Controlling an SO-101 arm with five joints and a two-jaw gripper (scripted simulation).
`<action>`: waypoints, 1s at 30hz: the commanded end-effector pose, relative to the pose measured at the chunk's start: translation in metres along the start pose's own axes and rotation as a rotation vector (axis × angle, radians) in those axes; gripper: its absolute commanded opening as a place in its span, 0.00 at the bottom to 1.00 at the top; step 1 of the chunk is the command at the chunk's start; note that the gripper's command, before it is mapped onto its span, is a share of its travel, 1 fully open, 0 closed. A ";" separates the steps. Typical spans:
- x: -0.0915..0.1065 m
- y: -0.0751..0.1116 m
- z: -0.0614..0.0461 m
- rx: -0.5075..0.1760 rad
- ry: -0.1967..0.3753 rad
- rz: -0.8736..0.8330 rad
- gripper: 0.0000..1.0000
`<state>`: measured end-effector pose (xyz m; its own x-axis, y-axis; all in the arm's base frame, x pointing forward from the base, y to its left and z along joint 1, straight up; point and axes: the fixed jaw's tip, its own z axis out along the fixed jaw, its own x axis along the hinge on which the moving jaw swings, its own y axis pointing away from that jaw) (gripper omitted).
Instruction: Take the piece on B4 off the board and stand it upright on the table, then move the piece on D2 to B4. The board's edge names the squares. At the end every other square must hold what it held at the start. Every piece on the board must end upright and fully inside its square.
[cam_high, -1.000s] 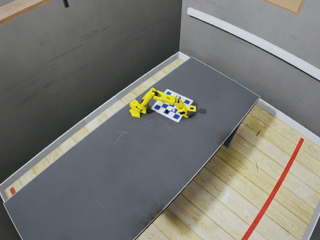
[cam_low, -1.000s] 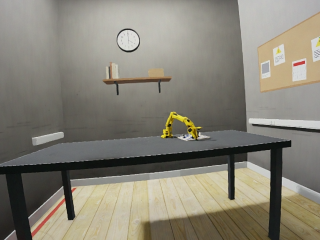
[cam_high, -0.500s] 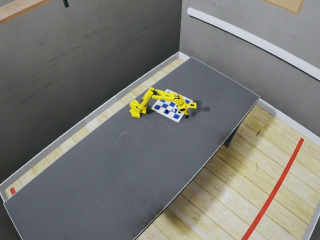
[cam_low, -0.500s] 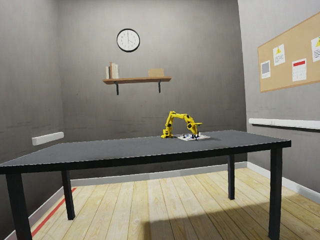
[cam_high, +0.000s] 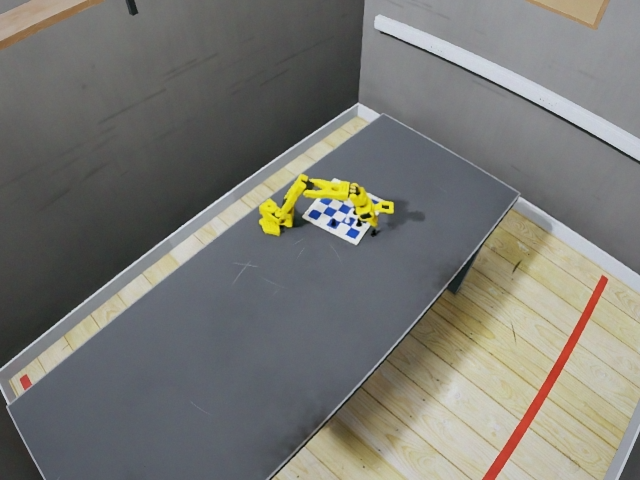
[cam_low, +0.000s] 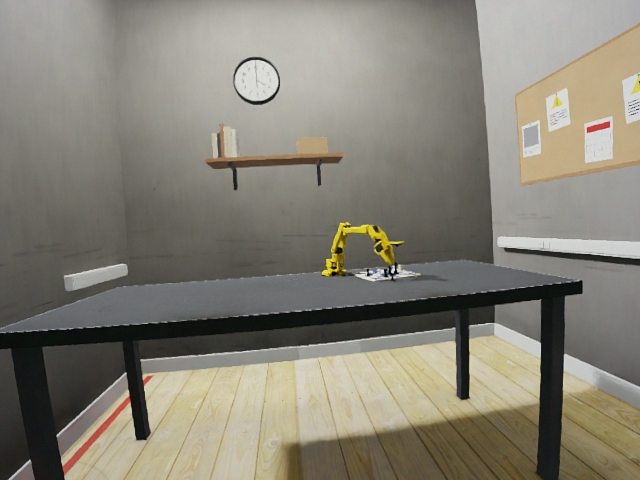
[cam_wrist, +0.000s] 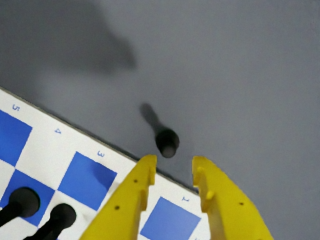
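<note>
A black piece (cam_wrist: 167, 142) stands on the grey table just off the board's numbered edge, beyond the marks 3 and 2. It looks upright, seen from above. My gripper (cam_wrist: 172, 162) hovers above it and slightly back over the board's edge. The jaws stand a narrow gap apart with nothing between them. The blue and white board (cam_high: 338, 211) lies beside the arm's base. Two black pieces (cam_wrist: 24, 201) (cam_wrist: 61, 215) stand on the board at the lower left of the wrist view. In the top view the gripper (cam_high: 373, 223) is at the board's right corner.
The yellow arm's base (cam_high: 271, 217) sits left of the board. A white piece (cam_high: 345, 221) and further black pieces stand on the board near the gripper. The table's far edge is to the right of the board.
</note>
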<state>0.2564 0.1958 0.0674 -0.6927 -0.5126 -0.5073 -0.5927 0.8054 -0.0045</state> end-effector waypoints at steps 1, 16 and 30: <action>-0.007 0.000 -0.008 -0.001 -0.027 0.006 0.09; 0.022 0.026 -0.039 -0.047 -0.023 -0.070 0.09; 0.071 0.045 -0.063 -0.099 -0.017 -0.157 0.09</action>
<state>0.1620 0.1785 0.0844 -0.6066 -0.6377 -0.4747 -0.7230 0.6909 -0.0043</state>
